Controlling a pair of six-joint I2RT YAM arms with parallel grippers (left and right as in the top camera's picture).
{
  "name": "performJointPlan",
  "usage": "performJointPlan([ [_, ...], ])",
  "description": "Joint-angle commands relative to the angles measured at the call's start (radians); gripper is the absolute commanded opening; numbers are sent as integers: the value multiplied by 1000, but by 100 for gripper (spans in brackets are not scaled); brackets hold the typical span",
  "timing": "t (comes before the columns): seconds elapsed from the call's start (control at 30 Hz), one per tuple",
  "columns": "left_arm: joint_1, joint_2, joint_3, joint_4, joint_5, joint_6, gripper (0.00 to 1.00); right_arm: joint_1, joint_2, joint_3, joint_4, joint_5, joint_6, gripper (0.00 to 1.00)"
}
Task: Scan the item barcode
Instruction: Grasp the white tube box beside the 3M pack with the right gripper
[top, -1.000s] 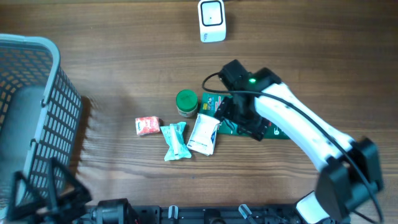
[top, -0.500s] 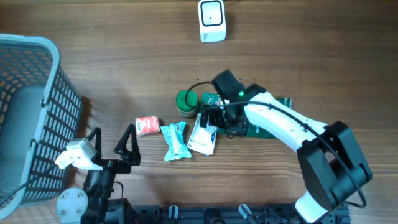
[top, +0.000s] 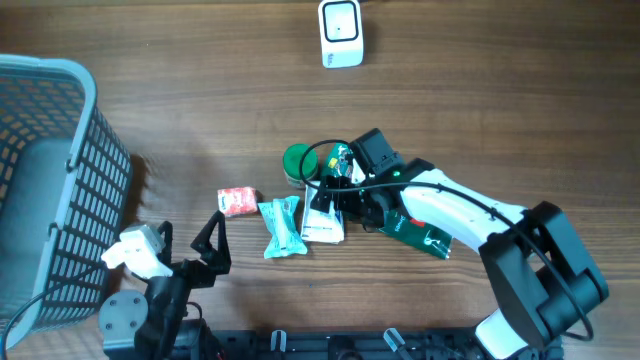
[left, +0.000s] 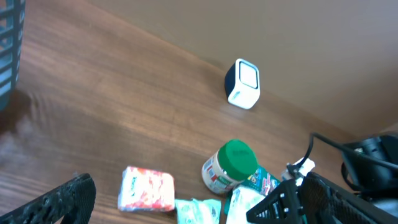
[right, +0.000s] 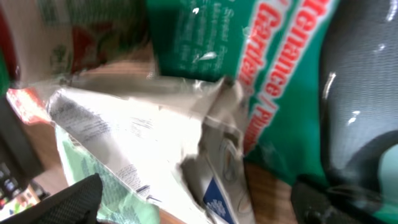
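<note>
The pouch (top: 324, 222) lies just below the jar (top: 298, 162), between the teal packet (top: 280, 226) and the green packet (top: 418, 228). The right gripper (top: 336, 194) hangs over the pouch's top edge, jaws spread wide, pinching nothing. To grip well, I judge it should drop straight and close across one thin edge, clear of jar and green packet, then turn the printed side to the scanner (top: 341, 33), well above the jar. The left gripper (top: 188, 248), below-left of the jar, is spread and empty
</note>
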Motion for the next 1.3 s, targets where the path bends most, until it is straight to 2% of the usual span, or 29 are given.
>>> performJointPlan([
  [0.0, 5, -8, -3, -27, 16, -5, 100, 5, -44, -49, -91, 95, 10, 100],
  [0.1, 5, -8, -3, -72, 16, -5, 100, 5, -180, -49, -141, 131, -86, 100],
  [0.17, 5, -8, -3, -98, 16, -5, 100, 5, -193, -49, -141, 104, -121, 100],
  [0.23, 5, -8, -3, -117, 16, -5, 100, 5, -187, -49, -178, 90, -108, 100],
  [0.4, 5, -8, -3, -161, 16, -5, 100, 6, -187, -61, -226, 94, 24, 99],
  [0.5, 5, -8, -3, -175, 16, -5, 100, 8, -187, -127, -126, 68, 41, 100],
  [0.67, 5, -8, -3, -193, 16, -5, 100, 9, -186, -317, 118, -21, 171, 99],
  [0.77, 5, -8, -3, -207, 16, -5, 100, 10, -186, -372, 160, -35, 229, 93],
  [0.9, 5, -8, -3, -240, 16, -5, 100, 10, -183, -399, 209, -34, 227, 90],
  [0.93, 5, -8, -3, -245, 16, -5, 100, 10, -182, -407, 227, -27, 228, 87],
  [1.0, 5, -8, -3, -247, 16, -5, 100, 10, -167, -415, 264, -27, 228, 74],
  [1.1, 5, -8, -3, -247, 16, -5, 100, 10, -127, -415, 293, -27, 223, 70],
  [1.23, 5, -8, -3, -247, 16, -5, 100, 10, -74, -415, 356, -27, 203, 30],
  [1.27, 5, -8, -3, -247, 16, -5, 100, 10, -72, -415, 380, -32, 177, 6],
])
